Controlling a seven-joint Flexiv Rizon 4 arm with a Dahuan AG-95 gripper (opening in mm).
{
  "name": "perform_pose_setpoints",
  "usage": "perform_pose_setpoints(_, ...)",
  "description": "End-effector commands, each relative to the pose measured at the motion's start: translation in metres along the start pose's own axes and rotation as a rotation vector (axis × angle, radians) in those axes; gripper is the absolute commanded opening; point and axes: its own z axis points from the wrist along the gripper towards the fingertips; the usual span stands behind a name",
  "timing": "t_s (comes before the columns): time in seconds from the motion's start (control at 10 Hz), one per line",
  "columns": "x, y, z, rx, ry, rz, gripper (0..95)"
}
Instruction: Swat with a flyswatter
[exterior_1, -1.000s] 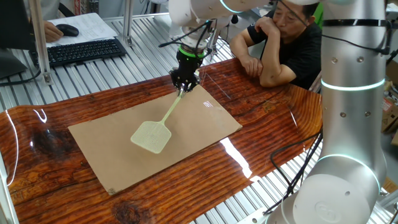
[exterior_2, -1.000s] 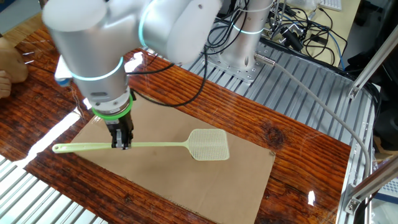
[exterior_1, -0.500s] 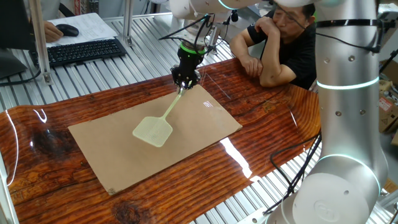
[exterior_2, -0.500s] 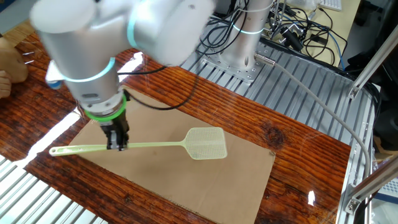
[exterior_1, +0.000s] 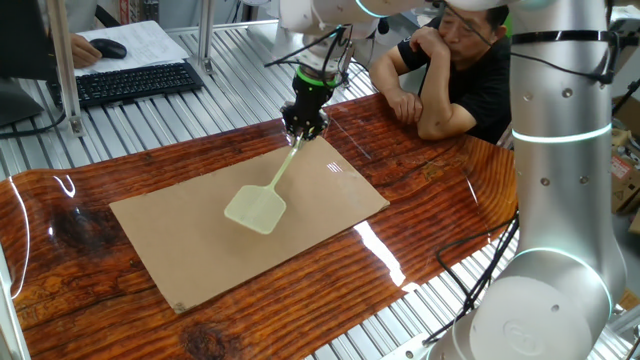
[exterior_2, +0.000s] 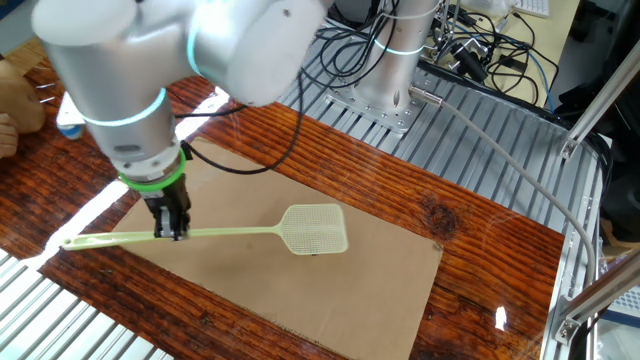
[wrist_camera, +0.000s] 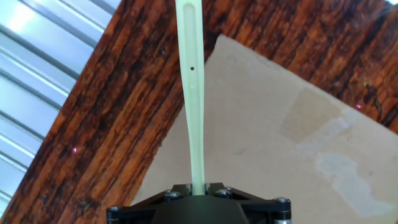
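1. Claw (exterior_1: 304, 128) pinched on the thin handle of the flyswatter (exterior_1: 258, 207); in the other fixed view the claw (exterior_2: 168, 231) grips partway along the handle, with the butt end sticking out past it toward the near edge of the counter (exterior_2: 480, 250).
2. Flyswatter (exterior_2: 290, 229) runs roughly level, mesh head over the middle of the cardboard sheet (exterior_2: 380, 290). Cannot tell whether the head touches the sheet or rides just above it.
3. Hand view: handle (wrist_camera: 191, 74) runs straight up the frame from the claw body, crossing the corner of the cardboard sheet (wrist_camera: 280, 137) onto bare wood counter (wrist_camera: 112, 118); a small hole shows in the handle near its end.
4. Cardboard sheet (exterior_1: 200, 240) has bare surface on all sides of the head; its edges lie inside the counter (exterior_1: 440, 200).
5. Seated person (exterior_1: 460, 70) leans elbows on the far counter edge, near the claw. Keyboard (exterior_1: 135, 82) sits apart on the slatted bench.
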Motion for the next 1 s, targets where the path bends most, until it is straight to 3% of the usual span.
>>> perform_pose_setpoints(0.1,-0.0011,0.0001,0.0014,-0.032,-0.044,0.038,0.0)
perform_pose_setpoints(0.4,-0.0017,0.0005,0.0023,-0.062,-0.099,0.055,0.0)
perform_pose_setpoints(0.7,-0.0041,0.0009,0.0042,-0.061,-0.092,0.052,0.0)
perform_pose_setpoints(1.0,-0.0054,0.0015,0.0060,-0.055,-0.127,0.055,0.0)
